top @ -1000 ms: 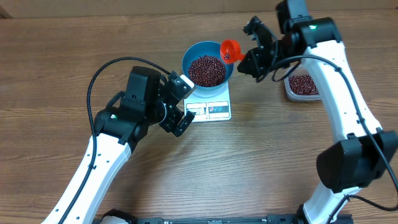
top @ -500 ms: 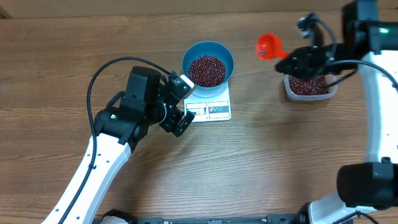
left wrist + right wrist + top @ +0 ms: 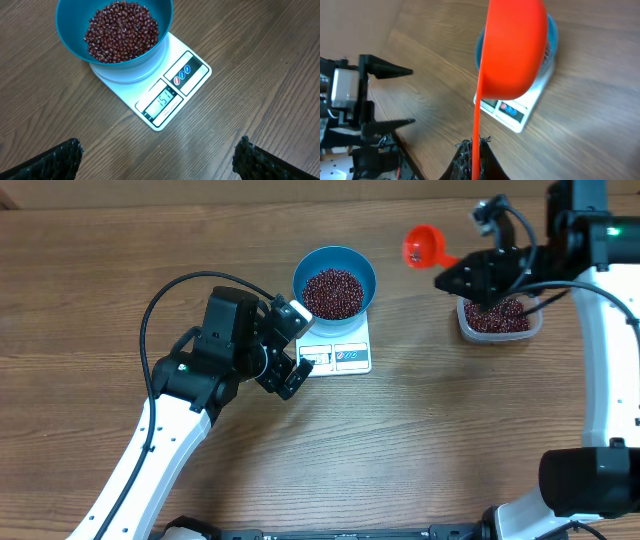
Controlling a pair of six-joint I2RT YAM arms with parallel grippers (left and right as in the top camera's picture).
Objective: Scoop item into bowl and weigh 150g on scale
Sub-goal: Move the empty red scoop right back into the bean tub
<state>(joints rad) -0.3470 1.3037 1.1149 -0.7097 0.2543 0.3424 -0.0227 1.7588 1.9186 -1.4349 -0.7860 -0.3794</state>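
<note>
Bowl [image 3: 334, 285]: round, deep blue outside, lighter blue inside, sitting on the scale [image 3: 345, 356] at its far end from the display. It holds a heaped pile of beans [image 3: 333, 292], small, dark red-brown, some with pale flecks, filling most of the inside. Scale: flat, white, rectangular, on the wood-grain worktop [image 3: 450, 430]. The display digits look like 151 in the left wrist view but are not sharp. The panel beside the display has red and blue oval icons; the print is too small to read. Tub [image 3: 463, 323]: clear, rectangular, well right of the scale, with more of the same beans in it, partly hidden by the right arm. Right gripper [image 3: 448, 278] is pinched on the thin handle of an orange-red scoop [image 3: 421, 246], which hangs in the air between bowl and tub. Cannot tell what is in the scoop. Left gripper [image 3: 295, 348] is spread wide, holding nothing, just beside the display end of the scale.
</note>
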